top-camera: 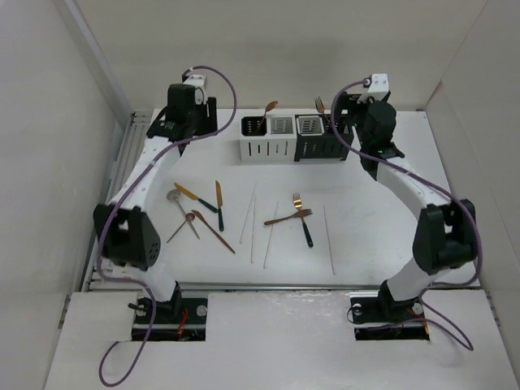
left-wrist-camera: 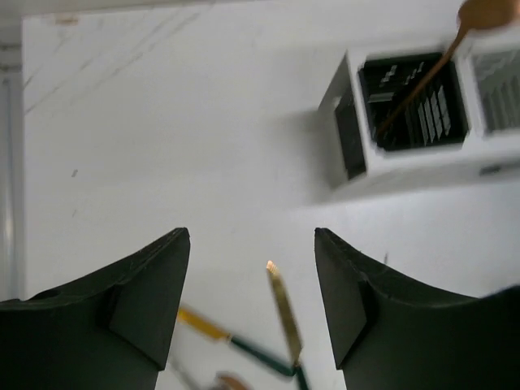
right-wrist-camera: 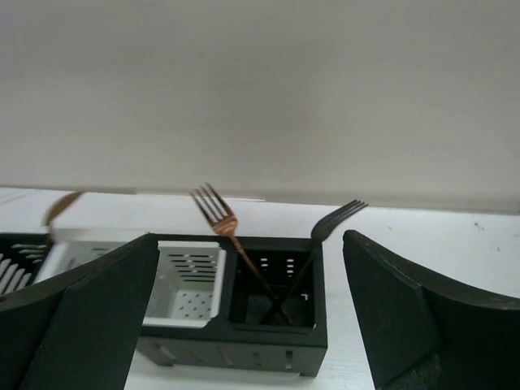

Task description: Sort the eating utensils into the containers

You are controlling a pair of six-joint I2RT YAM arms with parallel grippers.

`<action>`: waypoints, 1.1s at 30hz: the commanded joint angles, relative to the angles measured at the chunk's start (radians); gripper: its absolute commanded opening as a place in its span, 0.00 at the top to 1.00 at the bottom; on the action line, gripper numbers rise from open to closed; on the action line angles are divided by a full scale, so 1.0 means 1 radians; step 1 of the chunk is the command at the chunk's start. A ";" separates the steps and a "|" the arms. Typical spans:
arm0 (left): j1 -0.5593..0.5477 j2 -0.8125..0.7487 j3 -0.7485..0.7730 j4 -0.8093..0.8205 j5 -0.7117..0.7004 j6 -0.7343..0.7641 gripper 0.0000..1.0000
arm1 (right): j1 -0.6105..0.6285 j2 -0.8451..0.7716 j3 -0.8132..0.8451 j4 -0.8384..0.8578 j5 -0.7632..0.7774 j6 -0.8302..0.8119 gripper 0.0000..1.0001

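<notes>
3 pieces boxed: spoon (top-camera: 270, 106) in white box (top-camera: 266, 151), 2 forks (right-wrist-camera: 218, 213) in black box (top-camera: 319, 149). Loose knives (top-camera: 218, 203), chopsticks (top-camera: 253, 231) wait on table (top-camera: 382, 219). My left gripper (left-wrist-camera: 252, 244), right gripper (right-wrist-camera: 250, 242) both open, empty.

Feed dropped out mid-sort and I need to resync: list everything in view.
white container: one pair, white, back centre
black container: one pair, black, right beside it
spoon: one, copper, standing in white container's left compartment
standing forks: two, copper and dark, black container's right compartment
knives: two, gold with dark handles, table left
silver spoon: one, silver, beside knives
copper pieces: two, copper, below knives
chopsticks: four, white, table centre
loose forks: two, gold and copper, crossed, centre right
left gripper: black, open, back left
right gripper: black, open, by black container
</notes>
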 commanded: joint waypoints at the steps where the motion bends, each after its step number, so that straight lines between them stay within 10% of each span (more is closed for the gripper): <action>1: -0.004 -0.166 -0.227 -0.105 -0.047 0.183 0.41 | 0.027 -0.142 0.063 -0.263 -0.088 0.042 0.00; 5: 0.042 -0.341 -0.470 -0.164 -0.077 0.256 0.41 | 0.084 -0.236 -0.030 -0.638 -0.072 0.151 0.00; 15: 0.069 -0.474 -0.879 -0.249 -0.098 0.621 0.48 | 0.203 -0.356 -0.228 -0.703 0.000 0.375 0.00; 28: 0.108 -0.156 -0.816 -0.076 -0.140 0.632 0.51 | 0.268 -0.406 -0.217 -0.680 0.031 0.255 0.01; 33: 0.108 -0.079 -0.796 -0.076 -0.112 0.655 0.78 | 0.277 -0.451 -0.226 -0.680 0.065 0.235 0.01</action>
